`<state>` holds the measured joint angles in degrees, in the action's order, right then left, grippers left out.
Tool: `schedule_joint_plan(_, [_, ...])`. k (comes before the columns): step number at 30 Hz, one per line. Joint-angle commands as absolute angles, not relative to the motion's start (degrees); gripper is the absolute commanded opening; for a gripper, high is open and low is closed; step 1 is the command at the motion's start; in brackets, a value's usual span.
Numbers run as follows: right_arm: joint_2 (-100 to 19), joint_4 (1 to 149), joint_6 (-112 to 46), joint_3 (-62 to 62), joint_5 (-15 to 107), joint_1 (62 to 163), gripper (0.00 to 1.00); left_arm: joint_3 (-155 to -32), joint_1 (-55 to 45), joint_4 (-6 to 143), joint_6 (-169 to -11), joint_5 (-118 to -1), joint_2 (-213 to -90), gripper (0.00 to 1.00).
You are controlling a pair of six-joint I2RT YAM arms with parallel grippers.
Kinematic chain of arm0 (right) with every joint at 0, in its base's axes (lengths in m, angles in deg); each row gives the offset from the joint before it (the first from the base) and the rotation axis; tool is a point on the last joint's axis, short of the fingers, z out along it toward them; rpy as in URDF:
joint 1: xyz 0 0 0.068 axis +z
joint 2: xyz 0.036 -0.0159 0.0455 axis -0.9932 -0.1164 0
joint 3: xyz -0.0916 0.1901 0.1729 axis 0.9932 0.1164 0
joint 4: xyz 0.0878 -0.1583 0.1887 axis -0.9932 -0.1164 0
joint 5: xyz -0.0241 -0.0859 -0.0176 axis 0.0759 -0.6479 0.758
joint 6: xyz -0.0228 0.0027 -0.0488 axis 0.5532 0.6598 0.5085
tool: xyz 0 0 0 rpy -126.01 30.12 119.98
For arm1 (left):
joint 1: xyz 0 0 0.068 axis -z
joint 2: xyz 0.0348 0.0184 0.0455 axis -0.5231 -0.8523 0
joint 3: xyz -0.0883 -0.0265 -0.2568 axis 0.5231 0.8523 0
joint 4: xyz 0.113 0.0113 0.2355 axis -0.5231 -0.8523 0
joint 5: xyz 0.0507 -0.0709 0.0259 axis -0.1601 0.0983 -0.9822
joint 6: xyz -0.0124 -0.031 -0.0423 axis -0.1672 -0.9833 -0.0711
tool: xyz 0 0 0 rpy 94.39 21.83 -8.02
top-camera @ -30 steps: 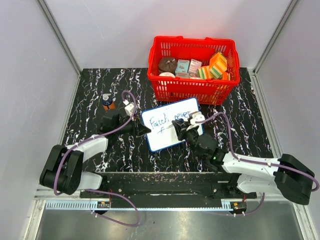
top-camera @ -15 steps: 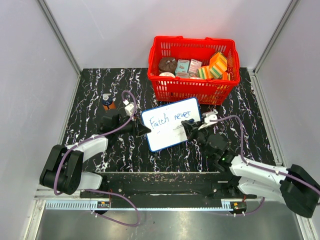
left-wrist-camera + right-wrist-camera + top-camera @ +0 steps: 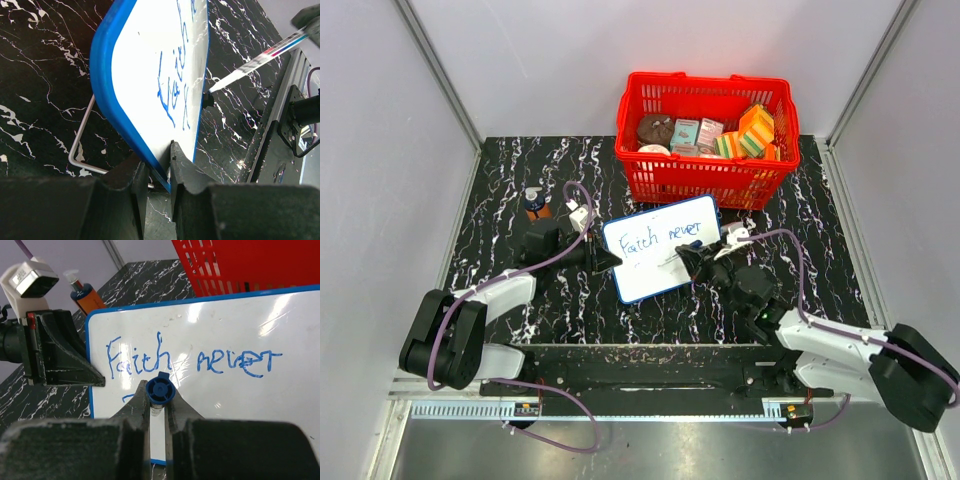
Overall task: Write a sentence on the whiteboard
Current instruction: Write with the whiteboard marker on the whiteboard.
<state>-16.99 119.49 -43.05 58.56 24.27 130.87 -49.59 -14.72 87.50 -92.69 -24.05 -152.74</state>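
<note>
The whiteboard (image 3: 655,255) stands tilted on the table in front of the red basket. Its blue sentence (image 3: 662,238) reads "Faith never", with one short stroke (image 3: 128,399) started on a second line. My left gripper (image 3: 605,259) is shut on the board's left edge, the blue frame pinched between its fingers (image 3: 181,165). My right gripper (image 3: 691,263) is shut on a marker (image 3: 160,389), seen end-on with its blue cap end. In the left wrist view the marker (image 3: 260,57) points at the board's lower half (image 3: 150,75); I cannot tell whether its tip touches.
The red basket (image 3: 708,178) holding several packets and sponges stands just behind the board. An orange bottle (image 3: 535,204) is at the left rear. A wire stand (image 3: 80,142) sticks out behind the board. Grey walls close in both sides.
My right gripper drew the marker back off the board to the right, then returned a little left and down. The board and left gripper have not moved.
</note>
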Motion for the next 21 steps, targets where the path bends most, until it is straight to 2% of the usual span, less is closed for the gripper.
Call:
schedule_joint_plan(1, [-20.69, 126.17, -44.22, 57.12, 27.61, 130.51, 0.0, -50.23, -15.02, 87.6, -84.56, -30.49, -152.49, 0.0])
schedule_joint_plan(21, [-24.91, 127.14, -43.17, 54.84, 23.57, 130.51, 0.0, -50.32, -14.93, 87.69, -84.56, -30.31, -152.58, 0.0])
